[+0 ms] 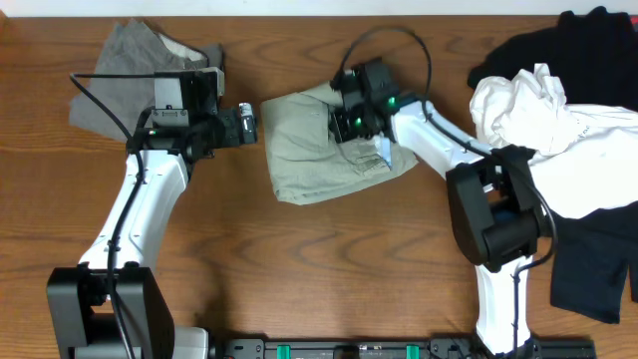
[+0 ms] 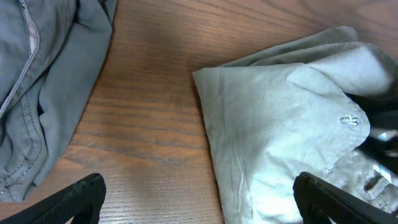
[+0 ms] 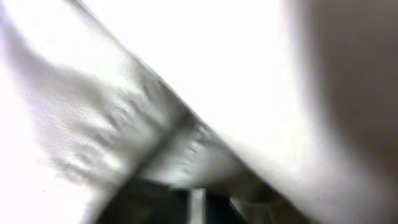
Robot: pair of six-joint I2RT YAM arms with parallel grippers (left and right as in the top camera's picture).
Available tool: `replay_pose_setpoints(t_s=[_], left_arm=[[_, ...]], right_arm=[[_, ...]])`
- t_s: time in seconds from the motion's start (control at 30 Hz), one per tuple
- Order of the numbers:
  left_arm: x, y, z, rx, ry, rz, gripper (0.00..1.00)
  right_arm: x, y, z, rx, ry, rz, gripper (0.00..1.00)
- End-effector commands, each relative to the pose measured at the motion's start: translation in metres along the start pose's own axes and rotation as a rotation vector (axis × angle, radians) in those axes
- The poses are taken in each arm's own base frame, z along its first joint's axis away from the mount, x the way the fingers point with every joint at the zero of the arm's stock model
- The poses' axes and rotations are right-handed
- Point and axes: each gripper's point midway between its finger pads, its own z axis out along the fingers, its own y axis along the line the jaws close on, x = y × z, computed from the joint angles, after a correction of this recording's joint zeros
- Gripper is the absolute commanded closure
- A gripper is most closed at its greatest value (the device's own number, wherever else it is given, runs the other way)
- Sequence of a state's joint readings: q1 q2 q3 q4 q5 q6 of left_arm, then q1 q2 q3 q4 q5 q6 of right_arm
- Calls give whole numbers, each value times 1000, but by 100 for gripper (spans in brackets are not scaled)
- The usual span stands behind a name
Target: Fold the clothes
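The clothes (image 1: pixel 319 150), a light khaki-green pair of shorts, lie in a folded bundle at the middle of the table. In the left wrist view the clothes (image 2: pixel 280 124) fill the right half. My left gripper (image 1: pixel 249 125) hovers at their left edge, and in its own view the left gripper (image 2: pixel 202 199) is open, one fingertip (image 2: pixel 81 196) over bare wood, the other over the cloth. My right gripper (image 1: pixel 351 128) moves quickly over the top of the bundle. Blurred pale fabric (image 3: pixel 205 93) fills its wrist view, so its jaws are hidden.
Darker grey shorts (image 1: pixel 140 60) lie at the back left, behind my left arm, and the grey shorts (image 2: pixel 37 81) also show in the left wrist view. A white shirt (image 1: pixel 543 120) is heaped on black garments (image 1: pixel 588 40) at the right edge.
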State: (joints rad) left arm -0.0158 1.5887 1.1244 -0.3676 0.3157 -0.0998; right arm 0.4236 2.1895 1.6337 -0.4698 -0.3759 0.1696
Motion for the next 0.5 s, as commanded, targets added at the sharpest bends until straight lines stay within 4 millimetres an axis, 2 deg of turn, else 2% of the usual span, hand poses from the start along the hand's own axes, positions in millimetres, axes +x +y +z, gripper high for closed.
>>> replay_pose_setpoints(t_s=[0.0,0.03,0.07,0.13,0.2,0.27,0.3,0.47], left_arm=[[4,1,1,9,18,5,2],[6,0,1,11,25,3,2],[7,-1,1,18,29,4,2],[11,-12,1,80,45,36,2],[16,-29,0,157,61,101,2],[21,-43,1,203,74,154,2],[25,-51,2,215,83,186,2],[43,-93,5,279,117,313,2]], right_arm=[[-47,15,-52,-33,-108,-16,67],[-55,14,-67,-27,-124,-11,55],[-60,13,-79,-22,-138,-8,48],[-68,5,-106,-5,-165,12,27],[-71,-9,-129,20,-188,40,16],[-72,-29,-151,61,-206,80,9],[-71,-42,-162,82,-214,107,1],[-57,-97,-192,147,-203,231,1]])
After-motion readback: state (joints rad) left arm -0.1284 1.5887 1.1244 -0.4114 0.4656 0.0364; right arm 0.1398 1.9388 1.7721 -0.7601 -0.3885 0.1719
